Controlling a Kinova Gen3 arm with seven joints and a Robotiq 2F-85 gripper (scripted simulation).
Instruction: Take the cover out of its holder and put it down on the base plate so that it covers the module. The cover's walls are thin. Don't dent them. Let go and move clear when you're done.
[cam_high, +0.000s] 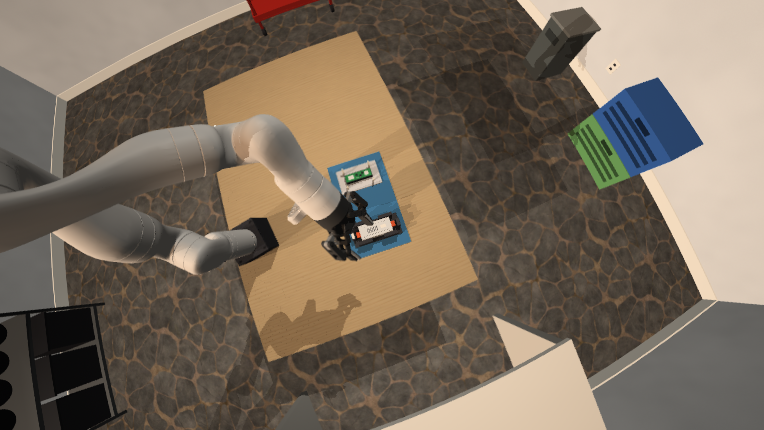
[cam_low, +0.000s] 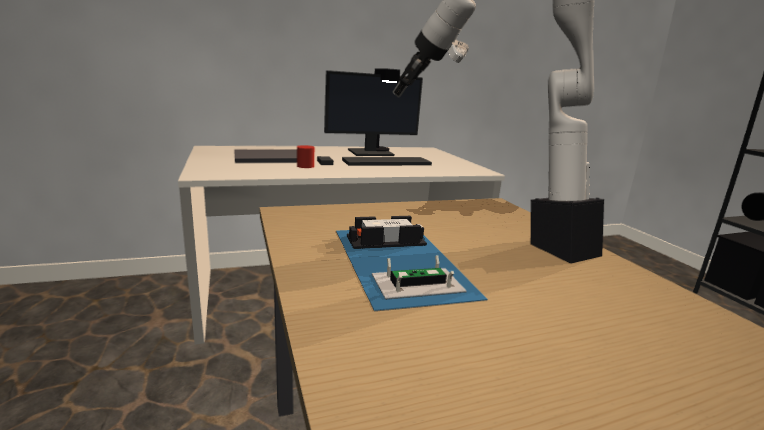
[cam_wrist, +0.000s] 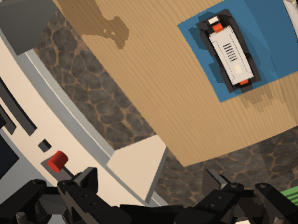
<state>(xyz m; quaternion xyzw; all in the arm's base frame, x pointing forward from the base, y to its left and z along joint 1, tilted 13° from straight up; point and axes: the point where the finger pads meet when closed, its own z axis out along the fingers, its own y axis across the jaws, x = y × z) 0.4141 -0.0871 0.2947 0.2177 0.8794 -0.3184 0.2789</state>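
The wooden worktop (cam_low: 534, 341) takes up most of the room in front of me, with the arm's black pedestal (cam_low: 566, 229) standing at its far right corner and bare wood running down the whole near half. Down the middle toward the far edge lies a blue mat (cam_low: 363, 267). On its near end sits the pale base plate (cam_low: 386, 289) with four short posts around the green module (cam_low: 418, 276); on its far end is the black holder (cam_low: 368, 237), and the white cover (cam_low: 380, 224) rests in it, untouched. High above the far edge hangs the gripper (cam_low: 402, 85), fingers spread wide and holding nothing. The cover looks like a light, hollow shell, so I would expect its long thin walls to buckle under a hard pinch; a soft grip across the narrow width, near the stiffer ends, seems safest. There is open space above the mat for a straight lift, though the posts leave little slack on the way down.
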